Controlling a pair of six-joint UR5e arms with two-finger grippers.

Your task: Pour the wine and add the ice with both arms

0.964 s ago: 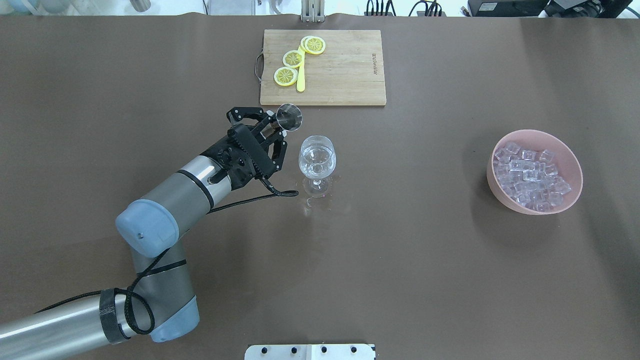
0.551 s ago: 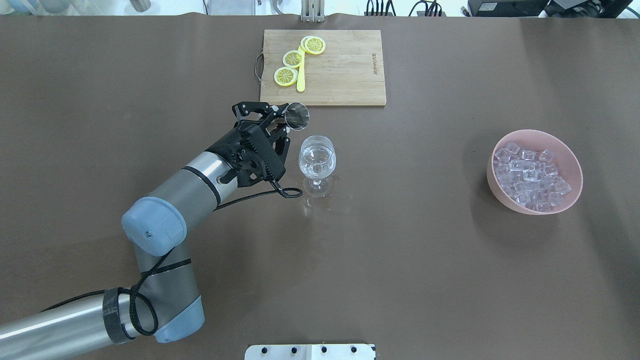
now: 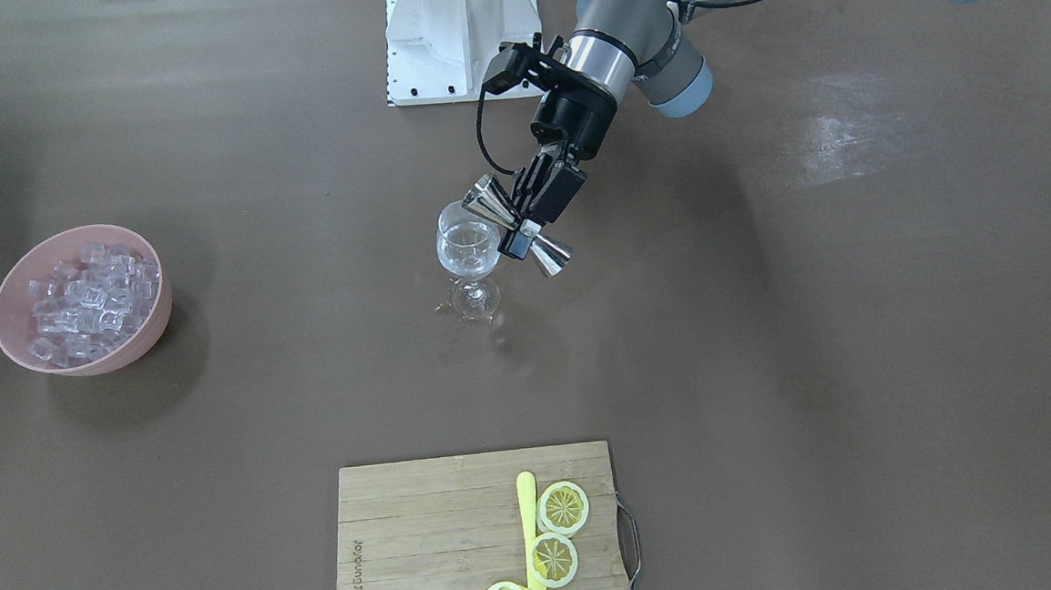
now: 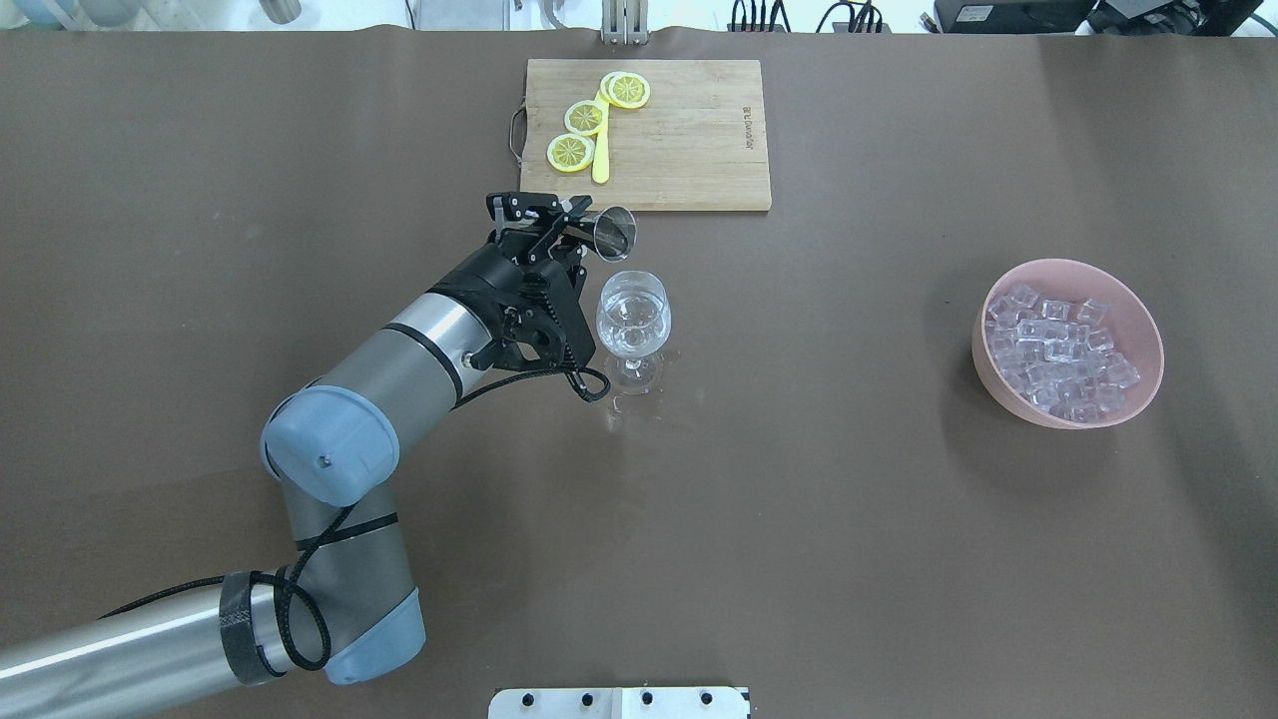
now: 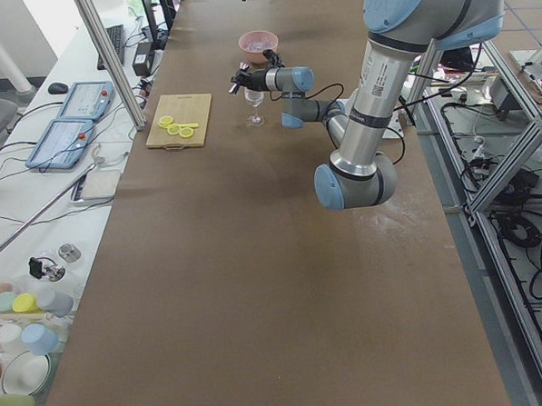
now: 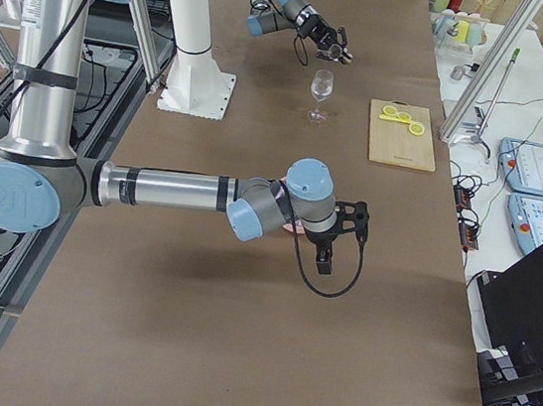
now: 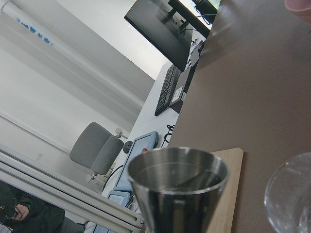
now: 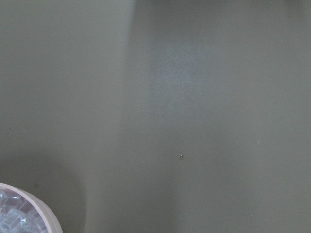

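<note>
My left gripper [image 4: 564, 228] is shut on a steel double-ended jigger [image 4: 611, 233], tilted on its side with its mouth just beyond the rim of the wine glass [image 4: 632, 315]. From the front the jigger [image 3: 521, 227] lies slanted beside the glass [image 3: 468, 244], which holds clear wine. The left wrist view shows the jigger's cup [image 7: 177, 189] and the glass rim [image 7: 291, 194]. The ice [image 4: 1058, 345] is heaped in a pink bowl [image 4: 1148, 350] at the right. My right gripper [image 6: 342, 234] shows clearly only in the exterior right view; I cannot tell whether it is open.
A wooden cutting board [image 4: 689, 140] with lemon slices [image 4: 571, 152] and a yellow knife lies at the far edge, behind the glass. Small wet spots [image 4: 619, 404] lie by the glass's foot. The bowl's rim [image 8: 29, 206] shows in the right wrist view's corner.
My left arm has shifted and risen slightly, turning the jigger. The jigger has tipped further onto its side. The glass and bowl have not moved.
</note>
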